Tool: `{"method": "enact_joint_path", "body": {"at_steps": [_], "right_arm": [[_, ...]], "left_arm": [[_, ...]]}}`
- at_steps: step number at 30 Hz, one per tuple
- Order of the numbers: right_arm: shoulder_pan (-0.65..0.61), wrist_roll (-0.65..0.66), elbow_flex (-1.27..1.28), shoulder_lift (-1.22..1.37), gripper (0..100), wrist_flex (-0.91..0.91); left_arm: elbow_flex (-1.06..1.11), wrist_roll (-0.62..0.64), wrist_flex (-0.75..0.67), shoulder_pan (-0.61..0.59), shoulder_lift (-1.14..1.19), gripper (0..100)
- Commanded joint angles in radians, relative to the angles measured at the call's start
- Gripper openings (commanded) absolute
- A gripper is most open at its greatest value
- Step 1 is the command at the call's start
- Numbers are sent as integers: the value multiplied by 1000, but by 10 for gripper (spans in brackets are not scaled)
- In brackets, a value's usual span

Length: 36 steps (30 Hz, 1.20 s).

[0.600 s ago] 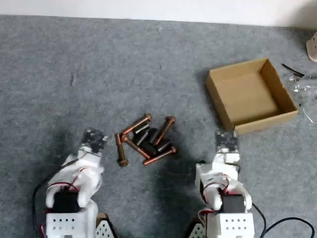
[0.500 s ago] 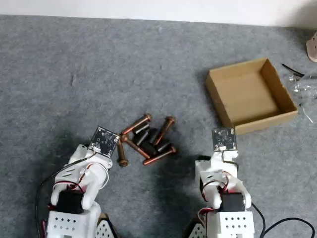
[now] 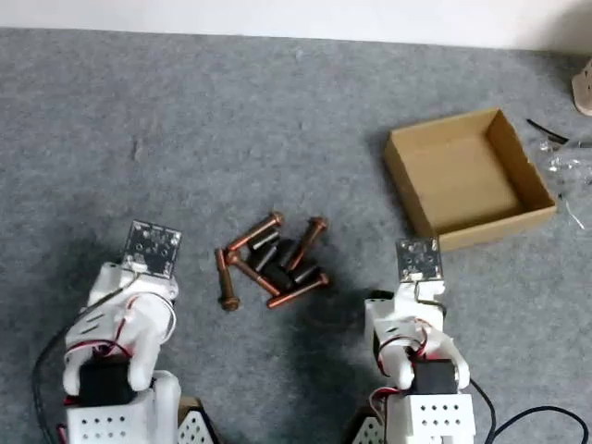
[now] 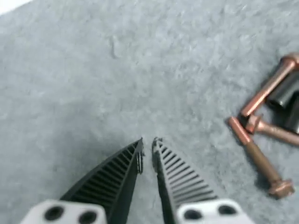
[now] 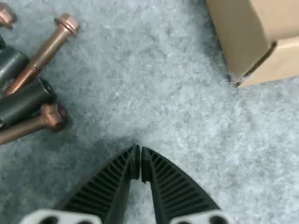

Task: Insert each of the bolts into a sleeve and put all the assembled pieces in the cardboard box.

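Several copper bolts [image 3: 248, 235] and black sleeves [image 3: 287, 254] lie in a loose heap on the grey carpet, mid-table between the two arms. The open cardboard box [image 3: 523, 180] stands empty at the back right. My left gripper [image 4: 147, 145] hovers over bare carpet to the left of the heap, fingers slightly open and holding nothing; one bolt [image 4: 259, 161] lies nearest it. My right gripper [image 5: 138, 157] is shut and empty over the carpet between the heap and the box corner [image 5: 252, 42], with a bolt [image 5: 44, 50] and a sleeve [image 5: 25, 100] off to its side.
The left arm [image 3: 125, 314] and right arm [image 3: 416, 338] stand at the near edge. Clear plastic bits and black wires [image 3: 560, 153] lie right of the box. A pale plastic piece [image 3: 584, 88] sits at the far right edge.
The left arm first swung right towards the bolt heap, then swung back left and away from it. The right arm shifted only slightly. Bolts, sleeves and box stayed put.
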Motion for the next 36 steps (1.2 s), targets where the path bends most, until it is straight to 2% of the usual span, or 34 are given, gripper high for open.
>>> {"method": "enact_joint_path", "body": {"at_steps": [1,7,12,17,22,26,28,32,36], "right_arm": [[15,12,127,-1,5,-30],[15,12,127,-1,5,-30],[15,12,127,-1,5,-30],[15,12,127,-1,5,-35],[30,17,122,-1,5,-35],[124,29,97,-1,6,-33],[133,101,45,4,6,-21],[50,124,-58,8,6,-61],[-119,60,-176,99,6,-113]], "left_arm": [[-255,9,-52,58,288,56],[-440,12,-106,108,710,56],[-390,29,-258,145,900,56],[-272,141,-480,145,978,56],[-211,278,-523,133,983,56],[-162,282,-594,110,983,56],[-160,284,-601,102,983,56],[-160,281,-598,102,983,56],[-160,279,-597,101,981,56]]}}
